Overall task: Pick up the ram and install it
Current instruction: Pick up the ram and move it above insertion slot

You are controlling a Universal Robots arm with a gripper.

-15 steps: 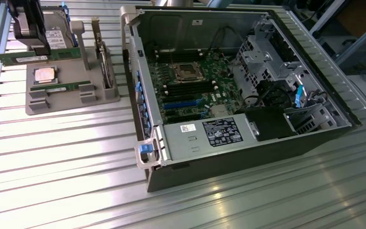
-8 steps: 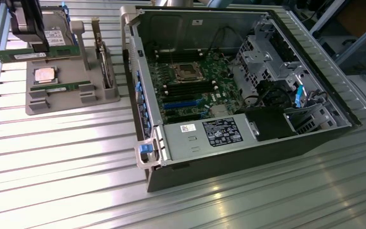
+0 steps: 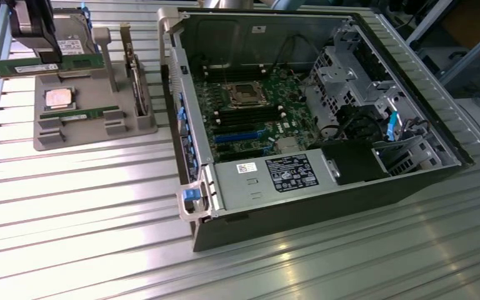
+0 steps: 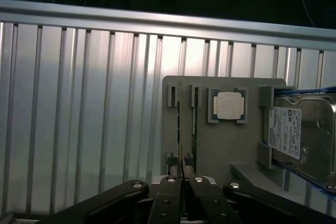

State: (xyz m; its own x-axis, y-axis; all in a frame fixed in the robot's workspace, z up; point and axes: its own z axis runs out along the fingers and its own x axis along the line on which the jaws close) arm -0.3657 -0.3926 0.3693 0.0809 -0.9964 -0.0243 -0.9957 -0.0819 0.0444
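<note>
My gripper [image 3: 50, 57] hangs over the grey parts holder [image 3: 98, 128] at the exterior view's upper left, shut on the ram [image 3: 15, 66], a long green stick held level just above the holder. In the wrist view the fingers [image 4: 169, 192] pinch the ram [image 4: 180, 129], which is seen edge-on as a thin line. A second ram stick [image 3: 77, 114] [image 4: 195, 114] lies in its slot on the holder. The open computer case [image 3: 449, 150] stands to the exterior view's right, and the dark memory slots [image 3: 244, 116] on its motherboard lie above and below the CPU socket [image 3: 246, 94].
A square silver CPU chip [image 3: 59, 98] [image 4: 229, 105] rests on the holder beside the sticks. A hard drive [image 4: 299, 135] stands at the holder's edge, and an upright expansion card [image 3: 135, 81] sits nearer the case. The ribbed metal table [image 3: 82, 212] surrounds both.
</note>
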